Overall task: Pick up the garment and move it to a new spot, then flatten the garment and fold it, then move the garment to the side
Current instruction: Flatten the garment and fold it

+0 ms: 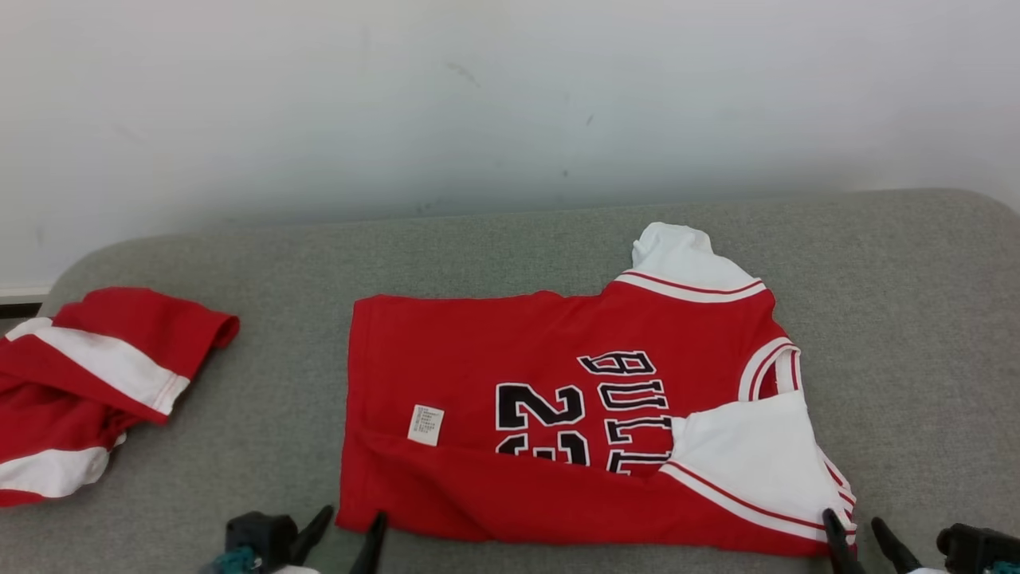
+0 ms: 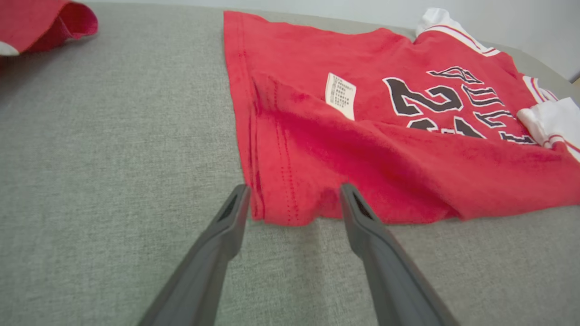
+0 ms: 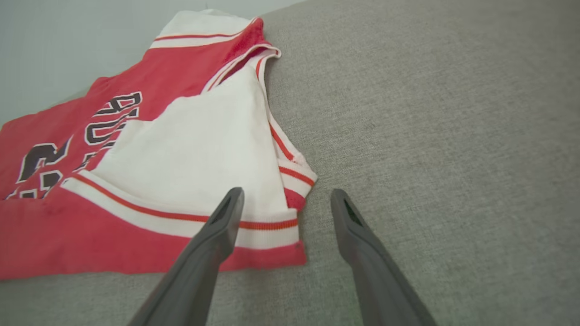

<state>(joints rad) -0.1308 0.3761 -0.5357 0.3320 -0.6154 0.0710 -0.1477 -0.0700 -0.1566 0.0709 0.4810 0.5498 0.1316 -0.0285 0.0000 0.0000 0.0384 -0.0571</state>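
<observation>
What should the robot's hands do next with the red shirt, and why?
Probably close both sets of fingers on the near folded edge. The red-and-white basketball jersey lies flat on the grey fabric cushion, its near edge already turned over. The left gripper and right gripper sit open at its near corners, so gripping there could start another fold.

Indoor room, plain; cannot tell if home or test room. Wide desk (image 1: 510, 247) covered in grey woven cloth, round corners, pushed up against bare white wall (image 1: 510, 96). Few small dark marks on wall. Pale skirting (image 1: 22, 292) low at far left. Red shirt (image 1: 478, 359) and striped top (image 1: 80, 383) lie on cloth
</observation>
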